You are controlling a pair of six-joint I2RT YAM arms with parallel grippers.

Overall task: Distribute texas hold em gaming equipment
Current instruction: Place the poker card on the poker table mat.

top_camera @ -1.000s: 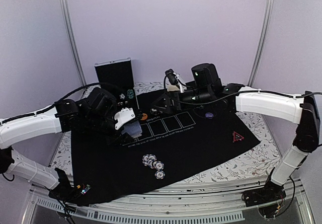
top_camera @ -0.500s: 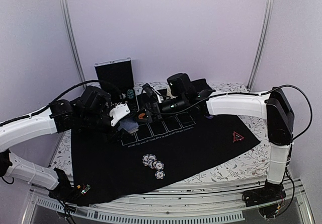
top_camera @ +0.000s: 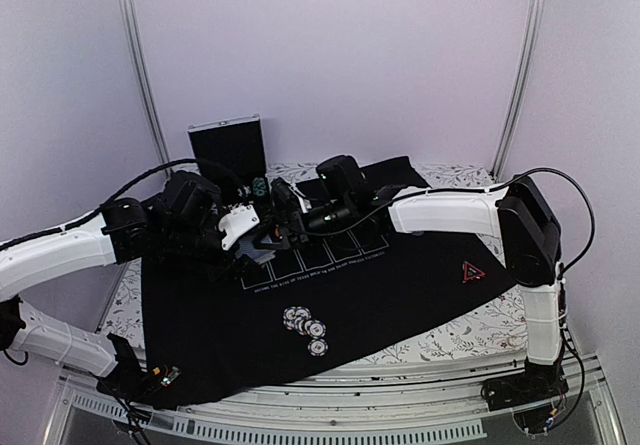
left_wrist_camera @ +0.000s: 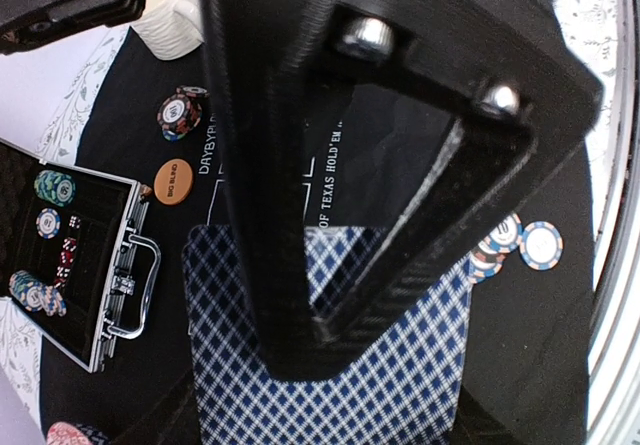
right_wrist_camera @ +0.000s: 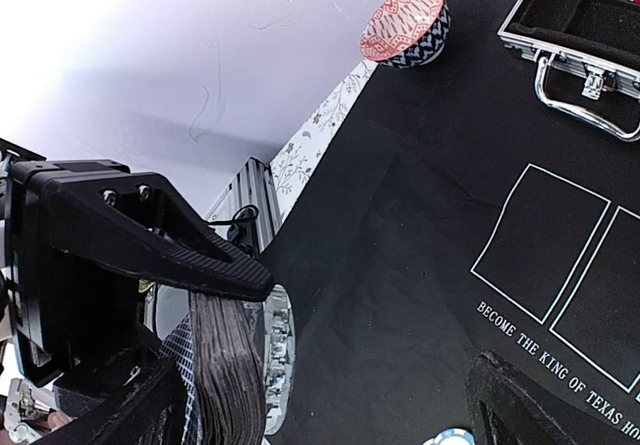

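Left gripper (top_camera: 250,237): clamped on card deck (left_wrist_camera: 400,385), blue-checked backs, above left part of black mat (top_camera: 400,285). Right gripper (top_camera: 273,212): jaws spread wide, just beside the deck. Poker chips (top_camera: 306,325) clustered on mat's near middle; orange token (left_wrist_camera: 172,182) beside open chip case (left_wrist_camera: 118,255).

From my station I count one deck of playing cards (left_wrist_camera: 400,385), a single thick block. For marker tokens I make out two: one orange disc (left_wrist_camera: 173,181) and one red-edged triangle (top_camera: 472,272). The loose poker chips (top_camera: 308,329) on the one black mat (top_camera: 200,325) form one cluster of about six. They overlap, so I cannot settle the number. One more short chip stack (left_wrist_camera: 180,113) sits apart from them. I also count one chip case (left_wrist_camera: 95,325), its contents too small to count, one patterned bowl (right_wrist_camera: 405,25) and one cream mug (left_wrist_camera: 175,20).
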